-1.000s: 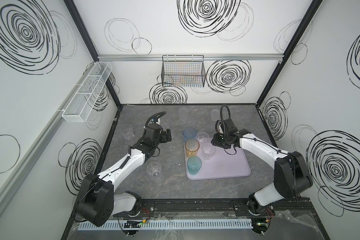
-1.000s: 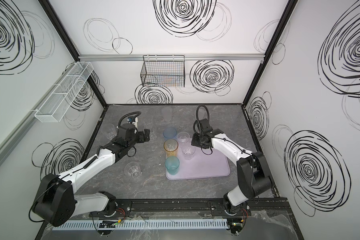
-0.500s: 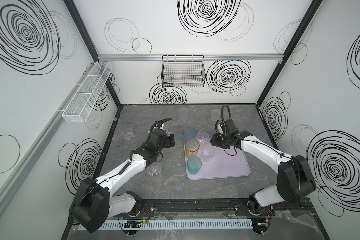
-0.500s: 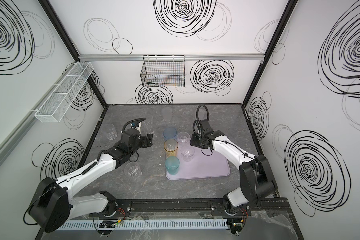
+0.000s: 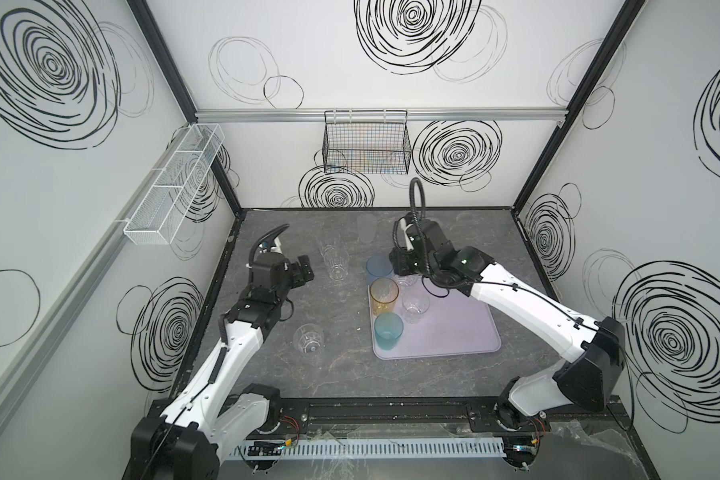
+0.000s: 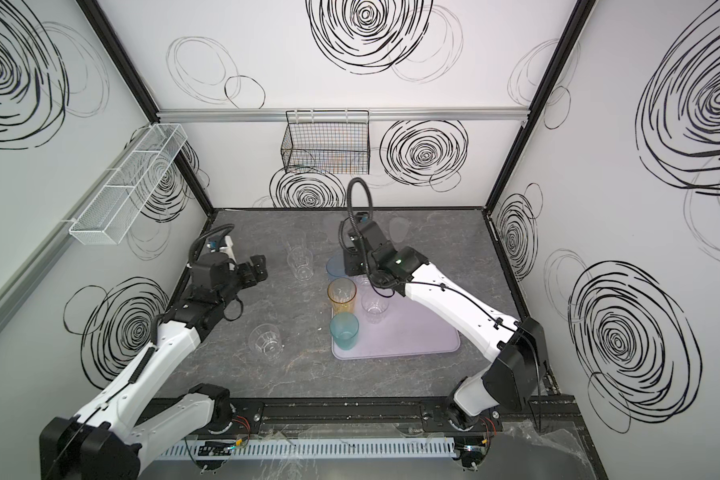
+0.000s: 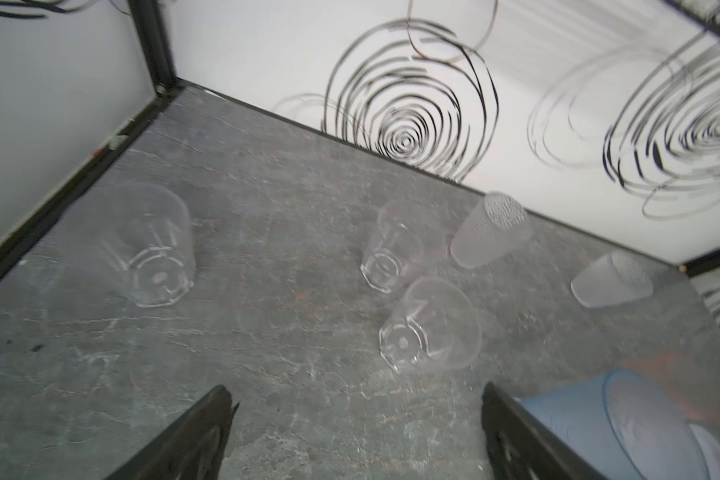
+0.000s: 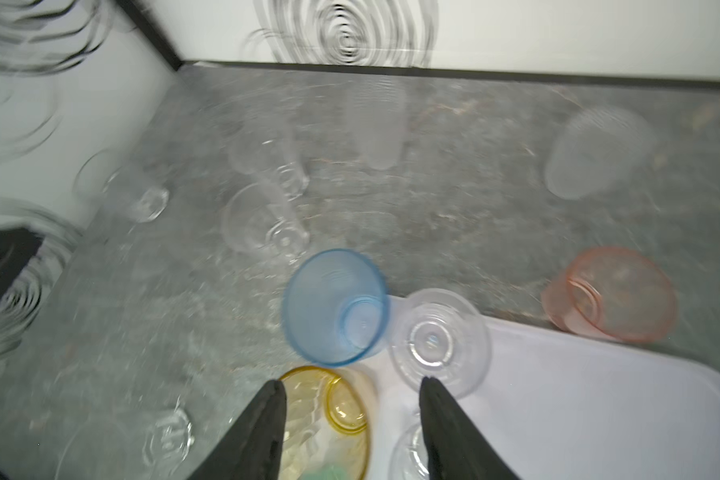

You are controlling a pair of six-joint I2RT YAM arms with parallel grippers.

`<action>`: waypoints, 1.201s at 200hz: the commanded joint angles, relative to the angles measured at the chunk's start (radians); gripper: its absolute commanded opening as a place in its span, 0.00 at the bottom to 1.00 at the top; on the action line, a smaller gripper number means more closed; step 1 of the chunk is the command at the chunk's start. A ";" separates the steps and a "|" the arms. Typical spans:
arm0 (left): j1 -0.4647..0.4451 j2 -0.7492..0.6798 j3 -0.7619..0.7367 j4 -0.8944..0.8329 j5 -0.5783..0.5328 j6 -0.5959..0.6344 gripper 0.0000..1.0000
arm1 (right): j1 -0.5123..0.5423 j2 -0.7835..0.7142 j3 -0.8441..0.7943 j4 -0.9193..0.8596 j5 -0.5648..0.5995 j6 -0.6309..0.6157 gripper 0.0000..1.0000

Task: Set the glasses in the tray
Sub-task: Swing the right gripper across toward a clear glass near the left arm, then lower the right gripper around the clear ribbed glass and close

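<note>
The lavender tray lies at the right of the table. In it stand an amber glass, a teal glass and two clear glasses. A blue glass stands at its far left corner. My right gripper hovers open over that corner, holding nothing, with the clear glass just beyond one finger. My left gripper is wide open over bare table, short of two clear glasses.
A pink glass stands on the table behind the tray. Two frosted glasses stand near the back wall. Loose clear glasses stand at front left and by the left wall. A black wire basket hangs on the back wall.
My right gripper's jaws have widened and stand free of the clear glass in the tray. My left gripper has swung a little to the left, staying open.
</note>
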 commanded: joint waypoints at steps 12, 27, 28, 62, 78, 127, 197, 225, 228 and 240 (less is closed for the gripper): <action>0.039 0.013 0.013 0.023 0.038 -0.095 0.97 | 0.183 0.094 0.025 0.042 -0.038 -0.022 0.67; 0.055 0.007 0.026 -0.011 -0.050 -0.094 0.96 | 0.232 0.149 0.053 0.057 -0.101 0.010 0.67; 0.057 0.004 0.026 -0.012 -0.055 -0.094 0.96 | 0.234 0.152 0.055 0.058 -0.106 0.012 0.67; 0.133 -0.057 -0.022 -0.006 -0.109 -0.087 0.96 | 0.313 0.288 0.087 0.077 -0.214 0.050 0.68; 0.133 -0.053 -0.036 -0.012 -0.131 -0.079 0.96 | 0.327 0.356 0.123 0.056 -0.227 0.069 0.68; 0.152 -0.046 -0.016 -0.026 -0.121 -0.063 0.96 | 0.349 0.517 0.214 0.043 -0.198 0.057 0.67; 0.153 -0.056 0.030 -0.050 -0.107 -0.053 0.96 | 0.348 0.601 0.313 -0.021 -0.132 0.037 0.43; 0.153 -0.060 0.036 -0.058 -0.104 -0.054 0.96 | 0.346 0.588 0.302 -0.011 -0.135 0.042 0.30; 0.153 -0.061 0.037 -0.058 -0.104 -0.054 0.96 | 0.346 0.587 0.303 -0.011 -0.135 0.042 0.28; 0.153 -0.066 0.042 -0.064 -0.097 -0.053 0.96 | 0.346 0.582 0.307 -0.013 -0.135 0.049 0.20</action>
